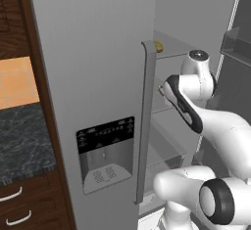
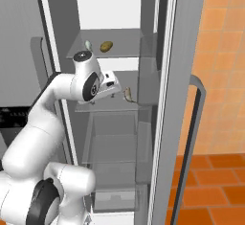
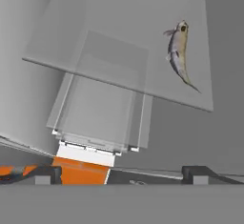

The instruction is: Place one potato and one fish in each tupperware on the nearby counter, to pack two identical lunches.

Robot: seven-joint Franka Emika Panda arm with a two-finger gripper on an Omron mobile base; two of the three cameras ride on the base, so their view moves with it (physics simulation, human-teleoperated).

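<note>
In the open fridge, a slender grey-silver fish [image 3: 179,54] lies on a glass shelf [image 3: 95,46]; the right base view shows this fish [image 2: 128,95] just right of my hand. My gripper [image 3: 124,174] is open and empty, hovering above and short of the fish, and its fingers [image 2: 116,86] point into the middle shelf. A golden-brown potato [image 2: 106,46] sits on the shelf above, with a second small grey fish [image 2: 88,45] to its left. The potato [image 1: 158,46] peeks past the door edge. The counter [image 1: 19,141] lies to the left. The tupperware is out of view.
The shut left fridge door [image 1: 93,77] with its dispenser [image 1: 105,153] and long handle [image 1: 145,121] stands close to my arm. The open right door [image 2: 191,123] flanks the shelves. A clear drawer [image 3: 100,118] sits below the fish shelf. Wood drawers [image 1: 12,195] are under the counter.
</note>
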